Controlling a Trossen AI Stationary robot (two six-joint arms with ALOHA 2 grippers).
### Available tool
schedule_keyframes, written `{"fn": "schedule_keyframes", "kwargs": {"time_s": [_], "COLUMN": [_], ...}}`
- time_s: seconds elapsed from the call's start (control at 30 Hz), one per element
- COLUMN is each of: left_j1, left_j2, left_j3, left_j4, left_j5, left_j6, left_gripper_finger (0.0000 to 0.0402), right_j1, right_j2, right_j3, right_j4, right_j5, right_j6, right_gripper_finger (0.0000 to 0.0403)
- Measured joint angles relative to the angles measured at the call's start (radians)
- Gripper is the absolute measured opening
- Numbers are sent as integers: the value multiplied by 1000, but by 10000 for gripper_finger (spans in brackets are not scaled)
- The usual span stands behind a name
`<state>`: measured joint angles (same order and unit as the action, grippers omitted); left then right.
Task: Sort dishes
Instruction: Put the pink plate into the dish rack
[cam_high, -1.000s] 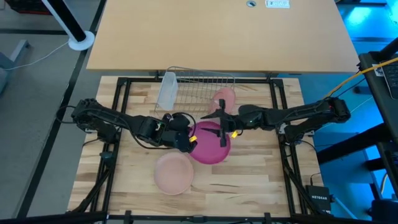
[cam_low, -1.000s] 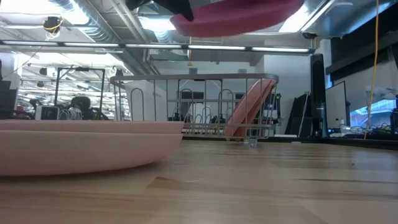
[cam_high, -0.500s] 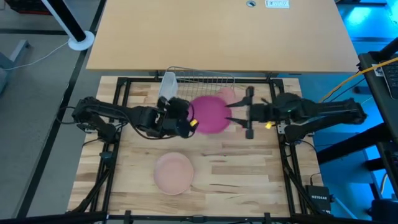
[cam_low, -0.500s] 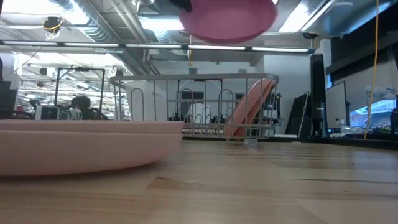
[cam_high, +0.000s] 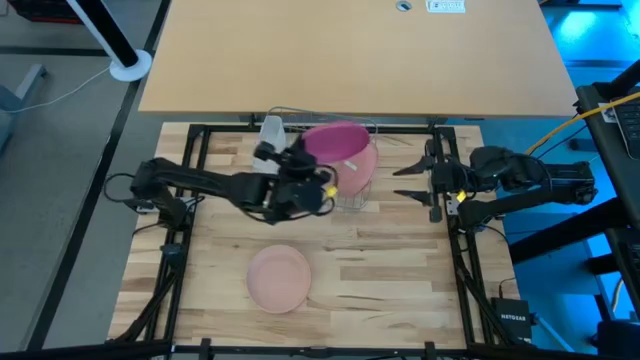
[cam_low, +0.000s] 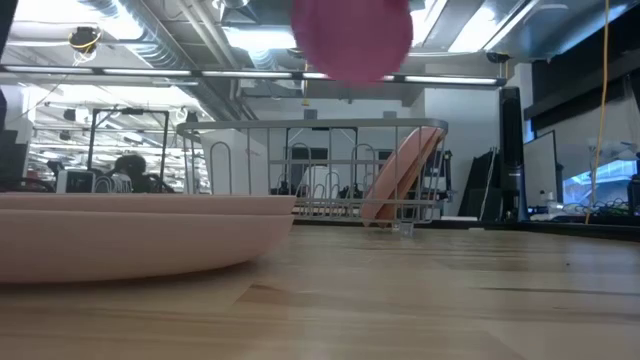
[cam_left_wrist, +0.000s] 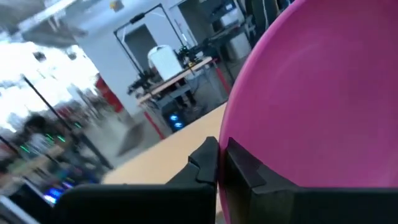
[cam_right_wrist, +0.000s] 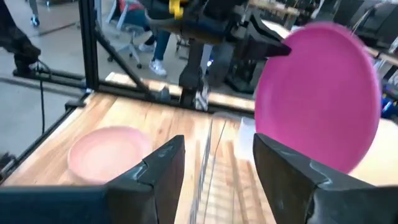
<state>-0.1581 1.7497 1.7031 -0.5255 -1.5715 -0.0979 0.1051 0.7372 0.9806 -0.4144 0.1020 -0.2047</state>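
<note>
The left hand (cam_high: 318, 188), clamped on the magenta plate (cam_high: 335, 142), carries it above the wire rack (cam_high: 345, 128) (right hand (cam_high: 418, 182) open), slotting likely next.

Desk layout
One plate (cam_high: 279, 278) lies near the desk's (cam_high: 390, 270) front; another (cam_low: 402, 175) leans in the rack (cam_high: 322, 128) behind it; a third (cam_high: 334, 143) is held above that rack.

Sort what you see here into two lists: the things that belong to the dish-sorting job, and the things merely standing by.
Part of the job:
- magenta plate, held up over the rack by the left gripper
- peach-pink plate, lying flat on the table
- plate leaning in the rack
- wire rack

Standing by:
- whitish long container
- right gripper, open, at the table's right edge
</note>
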Motion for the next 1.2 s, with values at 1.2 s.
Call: {"fn": "schedule_keyframes", "kwargs": {"time_s": [1.2], "left_j1": [118], "left_j2": [280], "left_j3": [-2], "left_j4": [281], "left_j5": [-3], "left_j6": [288], "left_gripper_finger": [0], "right_j1": [-217], "right_j2": [436], "right_j3": [-1], "right_j4": [-83], "right_j5": [568], "right_j6": [-298], "right_gripper_finger": [195]}}
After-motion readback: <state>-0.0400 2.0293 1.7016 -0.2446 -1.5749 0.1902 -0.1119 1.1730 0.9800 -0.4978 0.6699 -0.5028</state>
